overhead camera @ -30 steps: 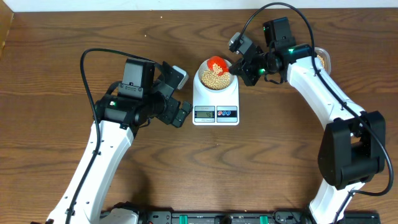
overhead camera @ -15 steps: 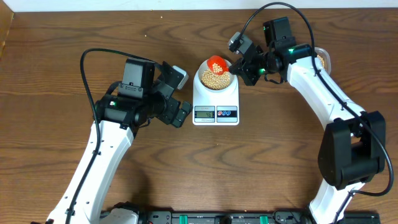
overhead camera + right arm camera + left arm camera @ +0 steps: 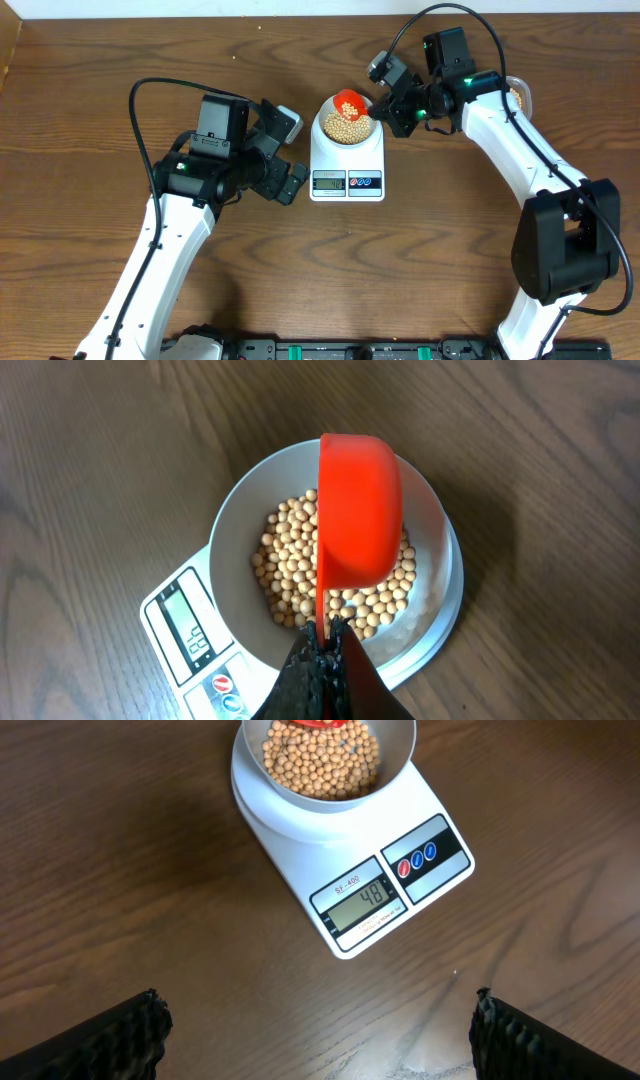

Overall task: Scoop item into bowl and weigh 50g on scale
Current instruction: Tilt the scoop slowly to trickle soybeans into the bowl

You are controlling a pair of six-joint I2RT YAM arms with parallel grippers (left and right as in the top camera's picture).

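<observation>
The right gripper (image 3: pixel 325 635), clamped on the handle of a red scoop (image 3: pixel 358 510), holds it tilted over the bowl (image 3: pixel 232 525) of beans (image 3: pixel 290 575) on the scale (image 3: pixel 300 845), whose display (image 3: pixel 360 900) reads 48. The top-up to 50 looks nearly done; the next move likely calls for shaking out only a few beans. The left gripper (image 3: pixel 320 1025) hovers wide and empty before the scale, the bowl beyond its fingers.

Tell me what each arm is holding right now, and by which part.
The right fingers pinch the red scoop by its thin handle, over the bowl. The left fingers are open and hold nothing.
</observation>
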